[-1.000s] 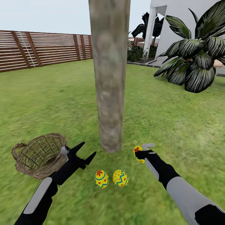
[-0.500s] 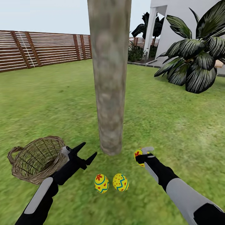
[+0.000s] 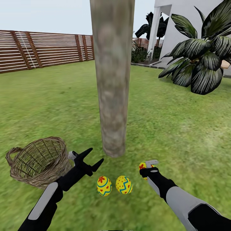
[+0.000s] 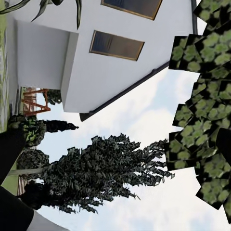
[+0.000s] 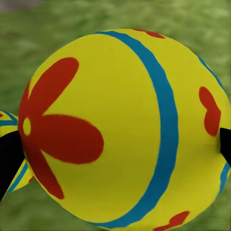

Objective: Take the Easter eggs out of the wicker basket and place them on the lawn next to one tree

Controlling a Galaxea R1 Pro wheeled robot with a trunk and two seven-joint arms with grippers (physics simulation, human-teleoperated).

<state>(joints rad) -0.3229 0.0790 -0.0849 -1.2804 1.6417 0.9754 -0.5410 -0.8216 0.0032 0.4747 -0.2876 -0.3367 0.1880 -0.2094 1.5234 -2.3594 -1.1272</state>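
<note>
Yellow egg is clenched in the right hand near the tree; left hand released beside the basket.

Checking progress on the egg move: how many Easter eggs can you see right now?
3. Two eggs lie side by side on the lawn before the tree trunk: one, another. The third is in the right claw.

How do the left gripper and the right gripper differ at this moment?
The left gripper is open and empty; the right gripper is shut on an Easter egg. The left gripper hangs beside the wicker basket; the right gripper is low over the lawn, right of the tree. Both are black.
</note>
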